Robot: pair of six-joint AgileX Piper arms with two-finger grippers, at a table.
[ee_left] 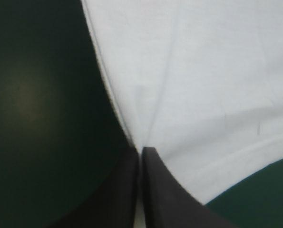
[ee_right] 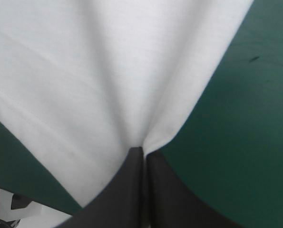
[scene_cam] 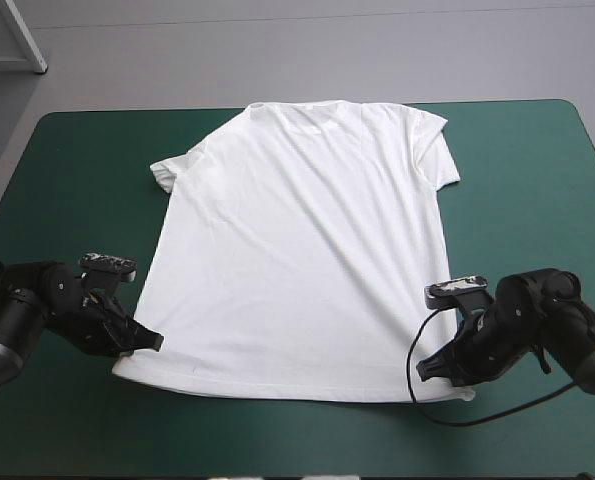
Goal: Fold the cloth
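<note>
Teal-green table cover [scene_cam: 67,160] fills the scene, and on it a white T-shirt [scene_cam: 297,250] lies spread flat at the centre, reaching from close to the far edge almost to the near edge. Its collar [scene_cam: 307,112] points to the far side and its hem [scene_cam: 277,388] runs along the near side. Both short sleeves are laid out, the left sleeve [scene_cam: 165,175] a little rumpled, the right sleeve [scene_cam: 439,150] smoother and farther back. Faint creases cross the body of the shirt on a slant.

The left gripper [scene_cam: 149,340] sits low at the near-left corner of the hem and the right gripper [scene_cam: 427,368] low at the near-right corner, one on each side of the garment and well apart. Each wrist camera shows its black fingers pressed together to a thin slit, with white fabric pinched at the tips. The left pair grips the shirt at its left side edge, with bare cover on the outside, and the right pair grips it at the right side edge in the same way. Soft folds fan out across the fabric from both pinch points. A small scrap of the hem's corner pokes out just beside the right gripper, on its near side.
</note>
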